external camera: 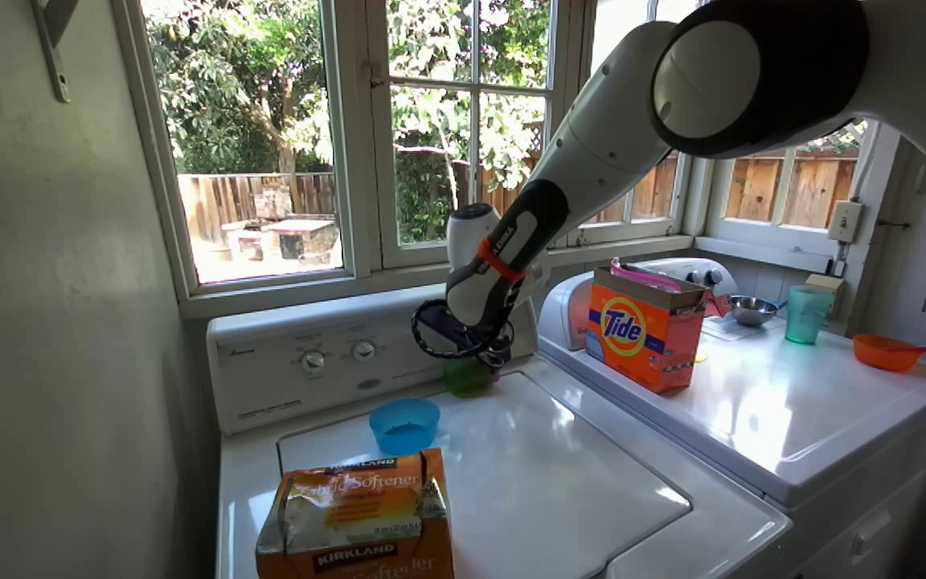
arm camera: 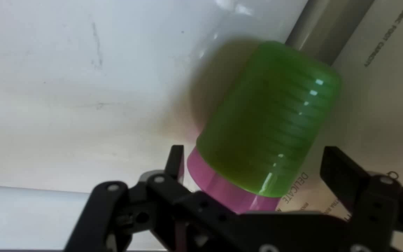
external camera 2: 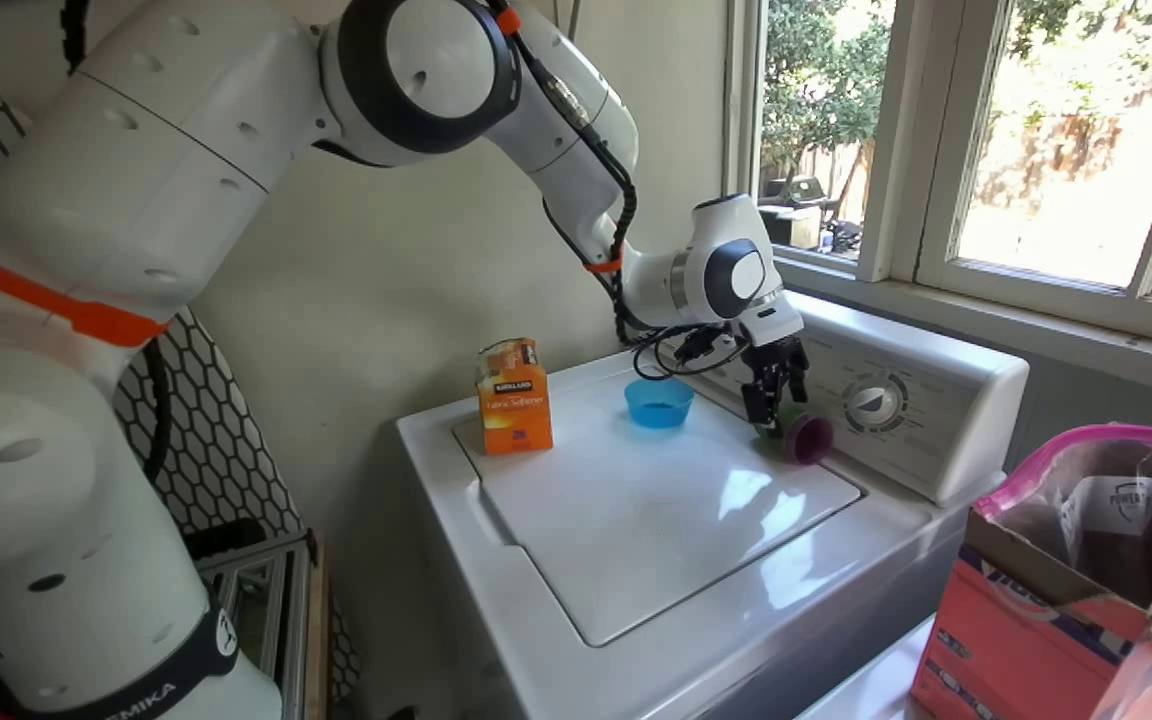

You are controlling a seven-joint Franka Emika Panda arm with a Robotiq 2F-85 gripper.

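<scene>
A green cup (arm camera: 268,119) with a pink cup (arm camera: 222,182) nested in it lies on its side on the washer lid, against the control panel. In the wrist view my gripper (arm camera: 254,157) is open, one finger on each side of the cups. The left fingertip is close to the pink rim; a wider gap shows at the right. No grip on the cups is seen. In both exterior views the gripper (external camera 2: 781,405) points down at the back of the washer, over the green cup (external camera: 467,378). The purple mouth (external camera 2: 809,440) faces sideways.
A blue bowl (external camera: 404,426) and an orange fabric softener box (external camera 2: 516,410) stand on the washer lid. The control panel (external camera: 270,386) rises behind. On the neighbouring machine are a Tide box (external camera: 644,330), a metal bowl (external camera: 751,311), a teal cup (external camera: 807,314) and an orange bowl (external camera: 885,355).
</scene>
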